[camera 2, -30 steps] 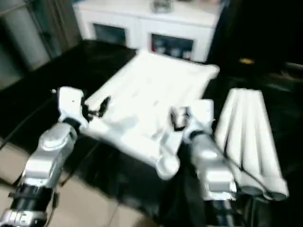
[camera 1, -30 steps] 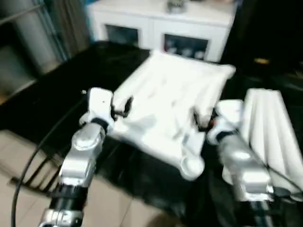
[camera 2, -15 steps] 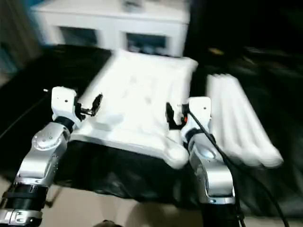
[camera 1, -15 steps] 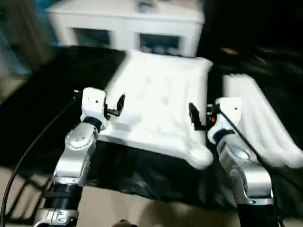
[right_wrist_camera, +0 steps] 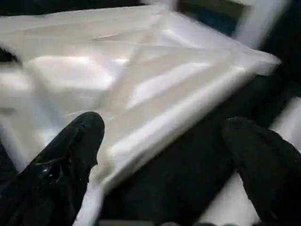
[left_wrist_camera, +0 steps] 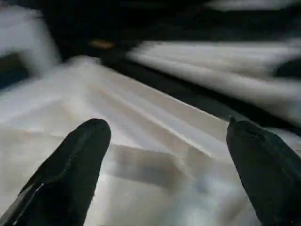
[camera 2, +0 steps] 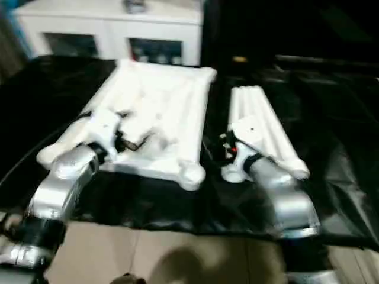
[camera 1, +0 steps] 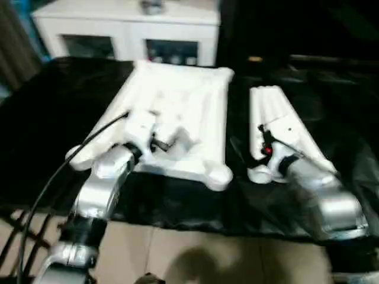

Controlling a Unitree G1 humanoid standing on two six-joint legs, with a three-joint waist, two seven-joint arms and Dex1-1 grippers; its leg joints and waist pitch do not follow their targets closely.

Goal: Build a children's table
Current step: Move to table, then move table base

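The children's table lies in parts on a black-covered surface. Its white top (camera 1: 189,100) rests upside down, ribbed underside up, with round sockets at the corners (camera 1: 218,176). The white tubular legs (camera 1: 275,112) lie side by side just right of it. My left gripper (camera 1: 161,142) hovers open over the near part of the top, whose ribs (left_wrist_camera: 141,122) show between its black fingers (left_wrist_camera: 70,169). My right gripper (camera 1: 259,145) is open above the dark gap between the top (right_wrist_camera: 131,70) and the legs, near their front ends. Neither gripper holds anything.
A white glass-door cabinet (camera 1: 124,32) stands behind the work surface. The black cover (camera 1: 53,130) spreads wide on both sides and ends at a front edge, with tiled floor (camera 1: 177,254) below. A black cable (camera 1: 53,177) loops along my left arm.
The whole view has swung, so the camera moved. My left gripper now sits over the top's near part instead of its left edge; the right has come off the top's right edge towards the legs. Both stay open.
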